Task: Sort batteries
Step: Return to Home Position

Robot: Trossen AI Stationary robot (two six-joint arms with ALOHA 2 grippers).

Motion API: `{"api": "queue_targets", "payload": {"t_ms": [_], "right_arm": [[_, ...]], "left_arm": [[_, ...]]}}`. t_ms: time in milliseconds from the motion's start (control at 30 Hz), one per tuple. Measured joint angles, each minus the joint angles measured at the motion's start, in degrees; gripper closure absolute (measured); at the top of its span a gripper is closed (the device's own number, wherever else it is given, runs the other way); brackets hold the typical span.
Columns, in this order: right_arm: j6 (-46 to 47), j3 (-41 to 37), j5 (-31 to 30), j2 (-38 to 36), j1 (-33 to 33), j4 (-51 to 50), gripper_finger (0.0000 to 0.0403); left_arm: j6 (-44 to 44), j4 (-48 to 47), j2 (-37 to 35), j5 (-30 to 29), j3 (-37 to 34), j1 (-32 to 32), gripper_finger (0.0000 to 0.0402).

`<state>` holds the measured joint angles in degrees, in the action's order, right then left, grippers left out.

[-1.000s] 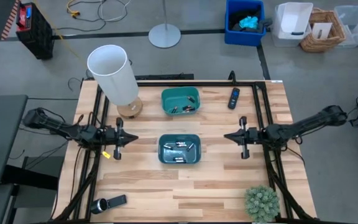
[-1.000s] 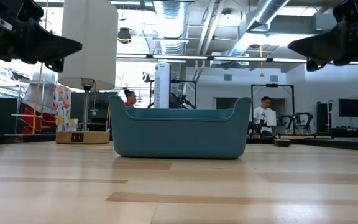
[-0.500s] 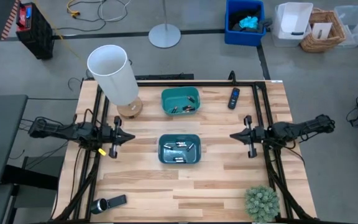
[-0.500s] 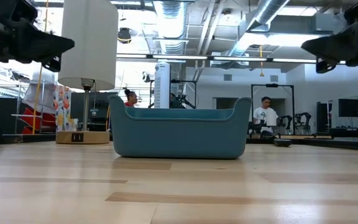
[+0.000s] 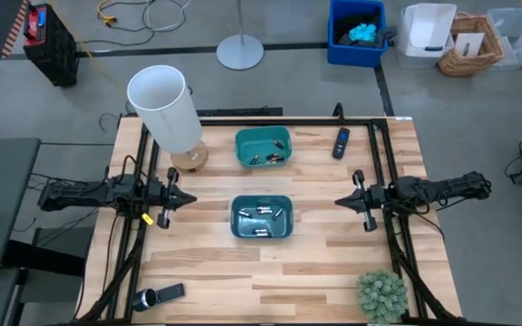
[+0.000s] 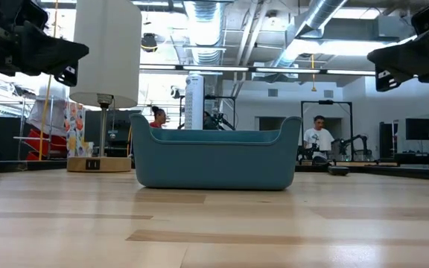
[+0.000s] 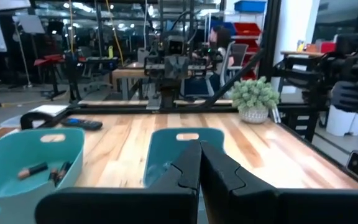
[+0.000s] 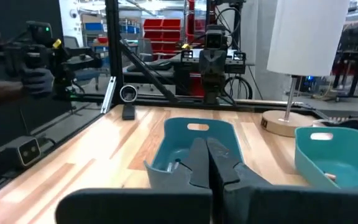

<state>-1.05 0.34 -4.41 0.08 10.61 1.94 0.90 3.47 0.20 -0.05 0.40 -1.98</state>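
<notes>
The left gripper (image 5: 191,201) and right gripper (image 5: 337,201) look closed, empty.

Two matte-black arms, built as mirror twins.

The left arm (image 5: 80,193) and the right arm (image 5: 442,189) were slim, dark, jointed tubes, thicker toward the wrists, with thin black cables looping beside them. Each ended in a cross-shaped head narrowing to a point. The left gripper (image 5: 192,200) carried a small yellow tag (image 5: 149,220) at its side; the right gripper (image 5: 339,202) was plain black. Seen close in the left wrist view, the fingers (image 7: 188,169) were black, angular wedges with stepped edges, rising from a broad black crossbar.
</notes>
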Motion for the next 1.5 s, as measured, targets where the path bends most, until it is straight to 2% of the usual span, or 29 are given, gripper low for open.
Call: {"api": "queue_targets", "payload": {"t_ms": [133,267,433,567,867,1500], "right_arm": [[-2.16,0.00,0.04,0.02,0.00,-0.05,0.0395],[1.28,0.00,0.05,0.02,0.00,-0.07,0.0378],[3.01,-0.02,0.05,0.02,0.00,-0.08,0.0366],[3.01,-0.02,0.07,0.02,0.00,-0.11,0.0366],[3.03,-0.02,0.09,0.02,0.00,-0.14,0.0365],[3.14,-0.04,0.09,0.02,0.00,-0.18,0.0365]], "left_arm": [[-0.85,-1.35,0.01,0.00,-0.02,0.84,0.0401],[-2.68,-1.62,0.06,-0.01,-0.02,0.76,0.0401],[1.97,-1.74,0.66,-0.53,-0.02,0.76,0.0401],[4.07,-1.78,0.67,-0.67,-0.02,0.76,0.0401],[1.39,-1.79,0.67,-0.71,-0.02,0.74,0.0401],[1.55,-1.83,0.67,-0.75,-0.02,0.74,0.0401]]}}
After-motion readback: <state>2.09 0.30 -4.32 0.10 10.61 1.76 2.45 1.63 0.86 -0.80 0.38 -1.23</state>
